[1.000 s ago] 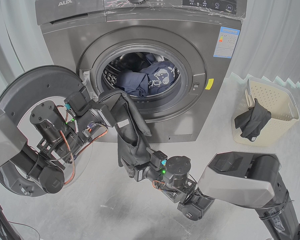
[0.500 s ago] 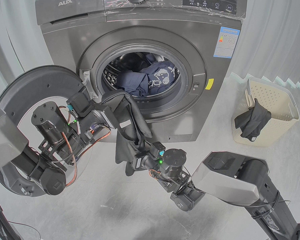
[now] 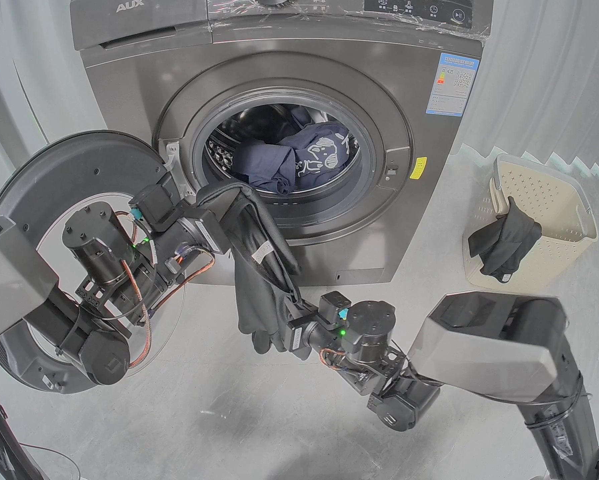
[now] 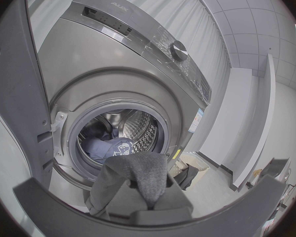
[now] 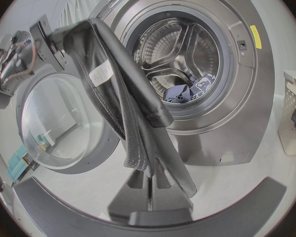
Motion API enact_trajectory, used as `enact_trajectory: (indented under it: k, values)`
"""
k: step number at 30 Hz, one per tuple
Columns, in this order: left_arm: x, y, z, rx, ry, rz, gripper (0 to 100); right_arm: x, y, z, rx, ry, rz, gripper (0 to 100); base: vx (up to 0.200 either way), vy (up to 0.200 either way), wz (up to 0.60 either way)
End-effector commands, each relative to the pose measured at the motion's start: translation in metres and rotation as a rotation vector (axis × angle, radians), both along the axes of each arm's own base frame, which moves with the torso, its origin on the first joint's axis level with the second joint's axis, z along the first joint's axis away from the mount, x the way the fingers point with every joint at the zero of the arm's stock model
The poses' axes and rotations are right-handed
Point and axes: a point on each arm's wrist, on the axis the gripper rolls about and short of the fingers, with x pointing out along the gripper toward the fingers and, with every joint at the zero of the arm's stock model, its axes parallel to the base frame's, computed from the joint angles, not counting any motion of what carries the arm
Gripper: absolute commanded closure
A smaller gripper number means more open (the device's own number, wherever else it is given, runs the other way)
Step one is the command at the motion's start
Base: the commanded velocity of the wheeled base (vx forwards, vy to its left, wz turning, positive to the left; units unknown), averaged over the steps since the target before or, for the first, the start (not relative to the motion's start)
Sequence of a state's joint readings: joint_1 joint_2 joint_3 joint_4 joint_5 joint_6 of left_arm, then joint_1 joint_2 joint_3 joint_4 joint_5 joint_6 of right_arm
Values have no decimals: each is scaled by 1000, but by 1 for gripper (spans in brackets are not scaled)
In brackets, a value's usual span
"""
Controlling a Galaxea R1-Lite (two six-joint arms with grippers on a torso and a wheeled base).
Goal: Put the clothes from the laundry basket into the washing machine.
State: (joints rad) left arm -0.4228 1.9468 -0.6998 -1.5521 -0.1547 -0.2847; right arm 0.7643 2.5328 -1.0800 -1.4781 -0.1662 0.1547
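Observation:
A dark grey garment (image 3: 259, 268) hangs in front of the washing machine (image 3: 146, 81), just below its open drum mouth. My left gripper (image 3: 213, 218) is shut on the garment's top end, and the cloth (image 4: 138, 175) drapes over that gripper's fingers. My right gripper (image 3: 291, 331) is shut on the lower end, with the cloth (image 5: 128, 99) pinched between its fingertips (image 5: 149, 186). Blue clothes (image 3: 299, 158) lie inside the drum. Another dark garment (image 3: 506, 241) hangs over the rim of the cream laundry basket (image 3: 559, 215) at the right.
The round washer door (image 3: 66, 175) stands swung open to the left, close behind my left arm. Grey floor lies bare between the machine and the basket. Pale curtains hang behind both.
My right gripper swung left, then back right, and has just shut on the garment's lower end. My left gripper has barely moved.

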Motion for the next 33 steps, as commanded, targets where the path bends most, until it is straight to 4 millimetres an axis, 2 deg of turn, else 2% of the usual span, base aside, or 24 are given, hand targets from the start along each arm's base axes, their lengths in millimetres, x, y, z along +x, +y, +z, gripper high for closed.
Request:
enact_trajectory:
  k: [1,7,13,17,20,26,28,33]
  values:
    - [8,11,-2,2,2,39,100,-38,-37,66,13,-21,21,100,0,0,0]
    - [3,14,-3,8,14,44,100,-70,-71,94,-15,-23,44,100,0,0,0]
    - [-14,22,5,19,4,50,100,-76,-99,123,35,-71,-7,100,0,0,0]
    - [-30,30,9,24,6,56,100,-86,-115,156,105,-151,-29,100,0,0,0]
    - [-38,31,12,22,0,47,100,-86,-124,172,132,-199,-54,100,0,0,0]
    - [-44,31,13,23,-4,41,100,-87,-123,181,160,-224,-49,100,0,0,0]
    - [-49,33,18,23,-22,42,100,-86,-122,194,201,-267,-51,100,0,0,0]
    - [-55,36,24,15,-38,44,100,-86,-122,210,244,-312,-55,100,0,0,0]
